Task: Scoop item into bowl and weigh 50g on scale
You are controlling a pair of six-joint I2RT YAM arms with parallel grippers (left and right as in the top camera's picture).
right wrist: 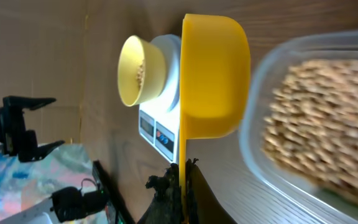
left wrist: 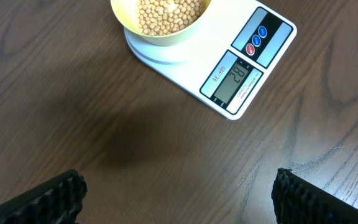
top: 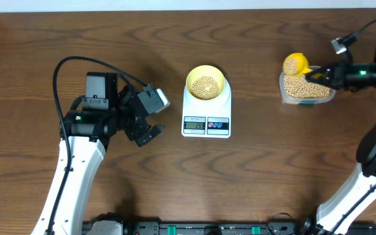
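The pale yellow bowl (top: pixel 205 83) holds tan beans (top: pixel 205 85) and stands on the white scale (top: pixel 207 121). In the left wrist view the bowl (left wrist: pixel 160 22) sits on the scale (left wrist: pixel 241 74), whose display reads about 28. My right gripper (top: pixel 323 72) is shut on the handle of a bright yellow scoop (top: pixel 296 64), which holds beans over the left end of the clear tub (top: pixel 305 90) of beans. In the right wrist view the scoop (right wrist: pixel 213 74) is beside the tub (right wrist: pixel 316 124). My left gripper (top: pixel 150 134) is open and empty, left of the scale.
The dark wooden table (top: pixel 273 170) carries only these things. A black cable (top: pixel 90 62) loops above the left arm. The table's far edge runs along the top of the overhead view.
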